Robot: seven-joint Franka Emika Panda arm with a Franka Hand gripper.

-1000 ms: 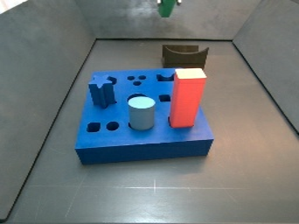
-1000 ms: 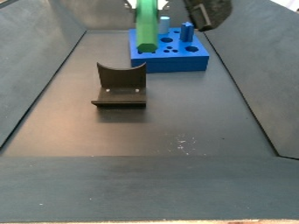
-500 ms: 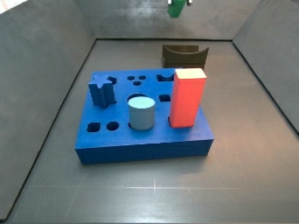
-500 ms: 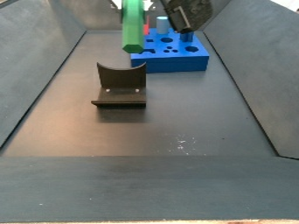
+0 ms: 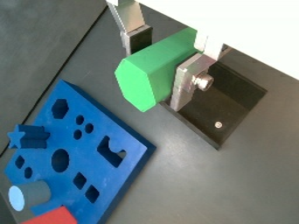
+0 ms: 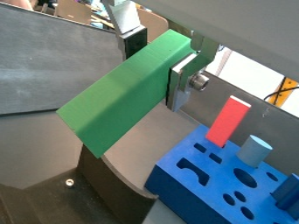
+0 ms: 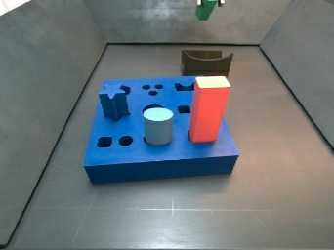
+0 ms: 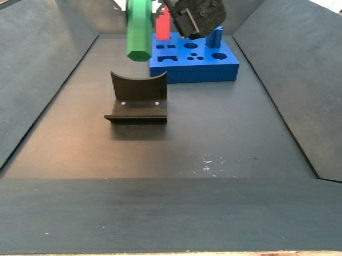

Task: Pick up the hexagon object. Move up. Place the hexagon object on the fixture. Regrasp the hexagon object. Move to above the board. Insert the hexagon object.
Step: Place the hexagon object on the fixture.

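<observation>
My gripper [image 5: 163, 59] is shut on the hexagon object [image 5: 155, 70], a green prism bar, with a silver finger [image 5: 187, 80] on each side. In a wrist view the bar [image 6: 126, 98] slants down from the gripper [image 6: 158, 59] over the fixture [image 6: 117, 179]. The dark fixture [image 5: 228, 101] lies just beyond the bar. In a side view the bar [image 8: 138, 28] hangs high above the fixture [image 8: 138, 98]. Only its tip [image 7: 208, 8] shows at the top edge of a side view, above the fixture [image 7: 204, 62]. The blue board [image 7: 163, 161] sits apart from the fixture.
A tall red block [image 7: 210, 109] and a pale blue cylinder [image 7: 158, 126] stand in the board; both show in a wrist view [image 6: 230, 121]. The board also shows in other views [image 5: 131, 144] [image 8: 201, 62]. Grey tray walls [image 7: 53, 29] surround the dark floor.
My gripper has carried the green bar a little sideways, over the fixture. Its height and the other pieces look unchanged.
</observation>
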